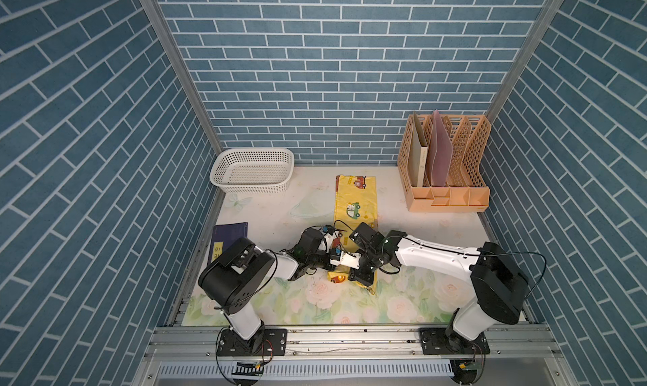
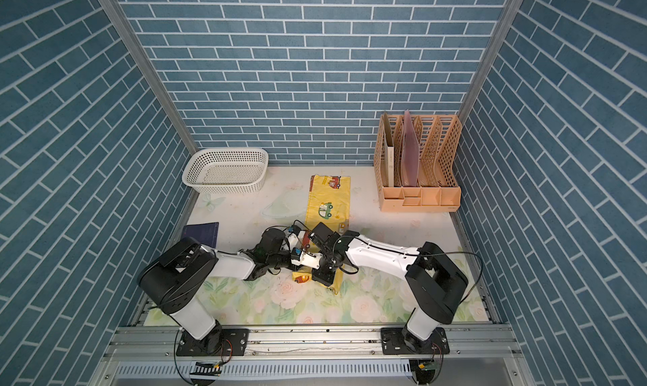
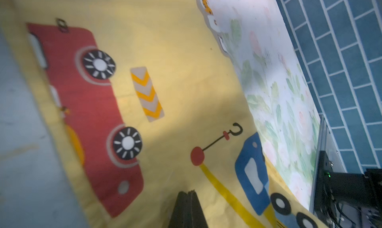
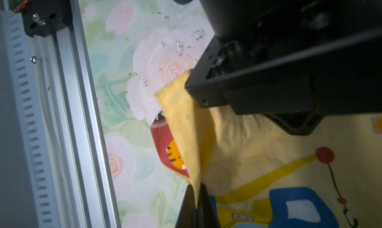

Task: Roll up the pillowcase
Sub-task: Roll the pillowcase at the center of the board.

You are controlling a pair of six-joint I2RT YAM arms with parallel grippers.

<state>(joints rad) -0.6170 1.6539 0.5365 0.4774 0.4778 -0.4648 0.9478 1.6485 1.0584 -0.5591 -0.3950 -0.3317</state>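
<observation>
Near the centre of a floral table (image 1: 437,289), slightly toward 6 o'clock, both grippers meet over the near end of a yellow pillowcase (image 1: 357,198) printed with cartoon vehicles. In the right wrist view, the right gripper (image 4: 195,193) has its fingers pinched tight on a raised fold at the pillowcase's near edge. Part of a red vehicle shows on the layer beneath the fold. In the left wrist view, the left gripper (image 3: 187,193) has its fingers pressed together over the cloth, near a printed red truck and blue crane. Whether any fabric is caught between them cannot be told. In both top views the pillowcase lies as a narrow strip, running from the grippers toward 12 o'clock, flat on the table and stopping short of its far edge. A dark blue book (image 1: 229,235) lies at 9 o'clock, partly hidden by the left arm (image 1: 280,265). Farther back, a white basket (image 1: 245,186) sits at 11 o'clock. A peach file rack (image 1: 448,195) holding folders (image 1: 439,156) stands at 1 o'clock. Both are apart from the pillowcase.
</observation>
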